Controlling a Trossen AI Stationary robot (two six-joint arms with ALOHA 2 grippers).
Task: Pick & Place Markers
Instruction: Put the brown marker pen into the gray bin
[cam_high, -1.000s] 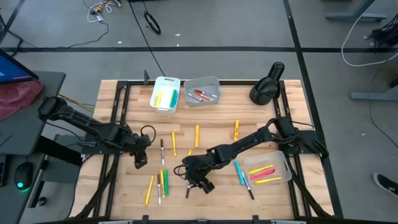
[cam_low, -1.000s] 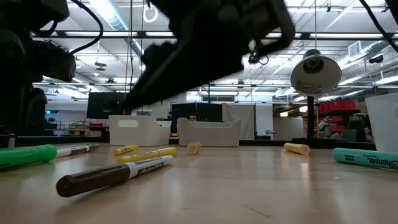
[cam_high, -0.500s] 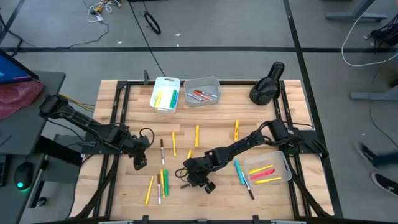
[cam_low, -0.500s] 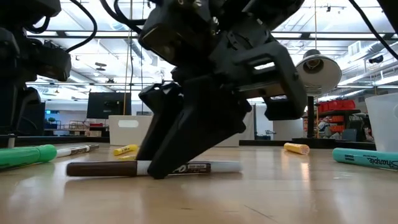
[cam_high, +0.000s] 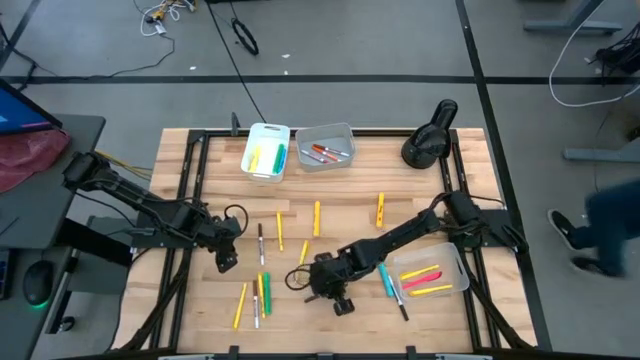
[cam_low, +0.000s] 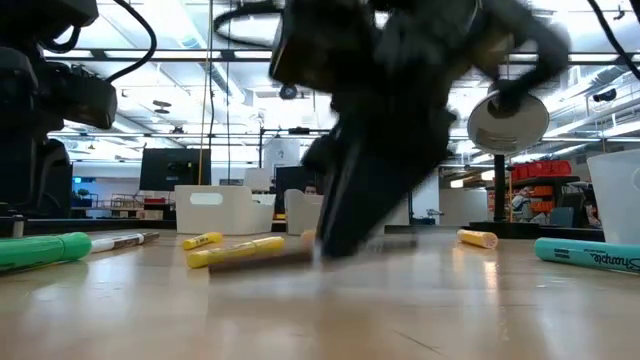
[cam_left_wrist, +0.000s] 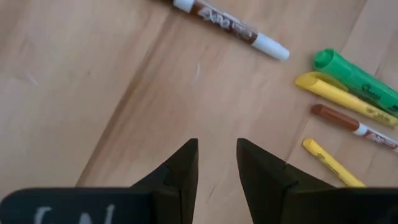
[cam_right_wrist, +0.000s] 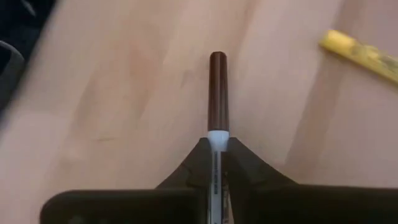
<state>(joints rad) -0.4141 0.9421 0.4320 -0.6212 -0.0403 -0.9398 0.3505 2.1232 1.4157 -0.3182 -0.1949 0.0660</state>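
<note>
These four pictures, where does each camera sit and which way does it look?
High view: overhead, straight down; both arms, table.
Low view: tabletop height, level across; right arm looming.
Left wrist view: over left gripper, open, empty.
Right wrist view: over right gripper, shut on brown-capped marker.
Shared: that marker also shows from above.

Markers (cam_high: 262, 290) lie scattered on the wooden counter (cam_high: 340, 195); the right gripper (cam_high: 322, 288) is low at its middle, the left gripper (cam_high: 226, 258) near its left edge.

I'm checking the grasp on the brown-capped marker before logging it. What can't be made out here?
- Low view: right gripper is motion-blurred; marker contact with the table unclear.
- High view: the brown-capped marker is partly hidden under the right arm.
- Right wrist view: the marker's rear is covered by the fingers.
</note>
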